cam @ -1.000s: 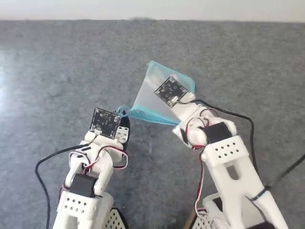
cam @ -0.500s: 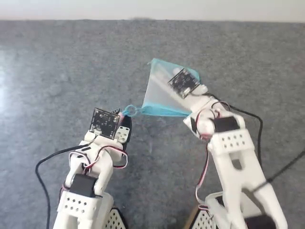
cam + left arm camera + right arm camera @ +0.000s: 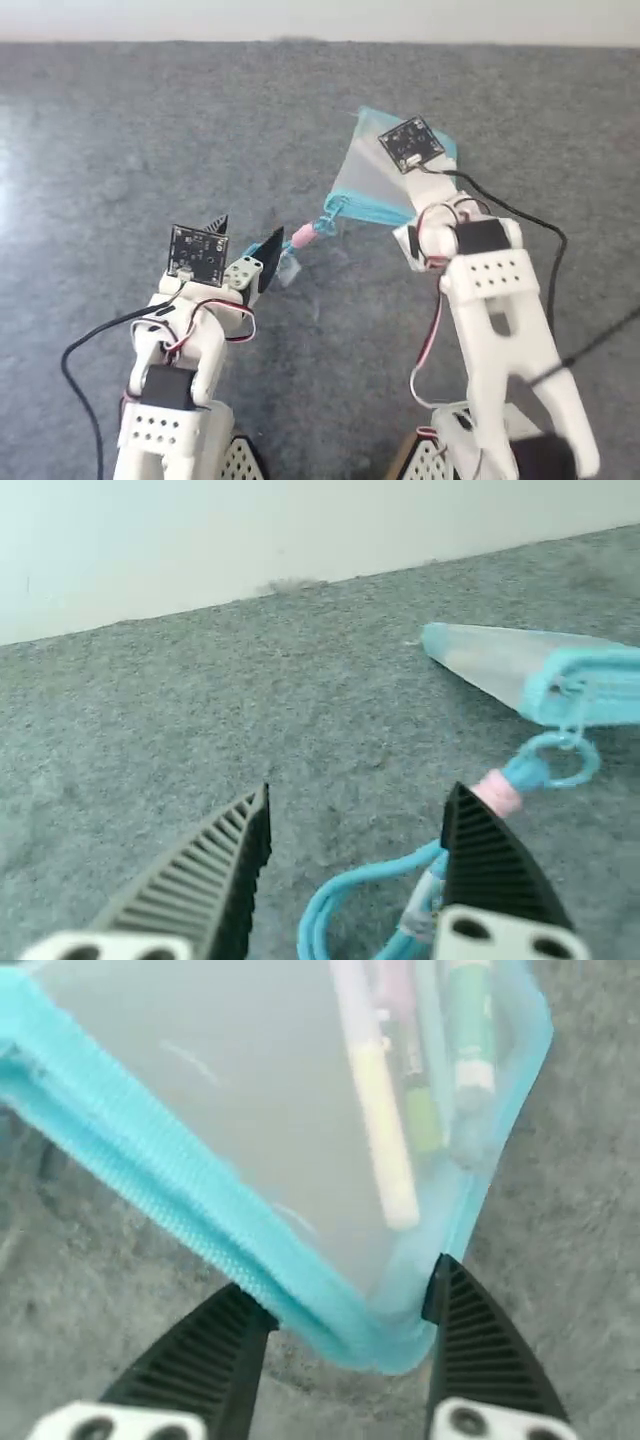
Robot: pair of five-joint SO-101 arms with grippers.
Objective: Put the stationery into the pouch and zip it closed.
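R gripper (image 3: 350, 1280) open around pouch (image 3: 250, 1110) corner (L gripper (image 3: 360, 790) spread, beside zip pull (image 3: 500, 790)).

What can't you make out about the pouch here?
High view: a wrist camera board covers the upper part of the translucent blue-edged zip pouch.
Right wrist view: the blue zipper runs past the edge, closure unclear; pens inside blur, uncountable.
Left wrist view: the blue cord leaves the frame beside the open left gripper.
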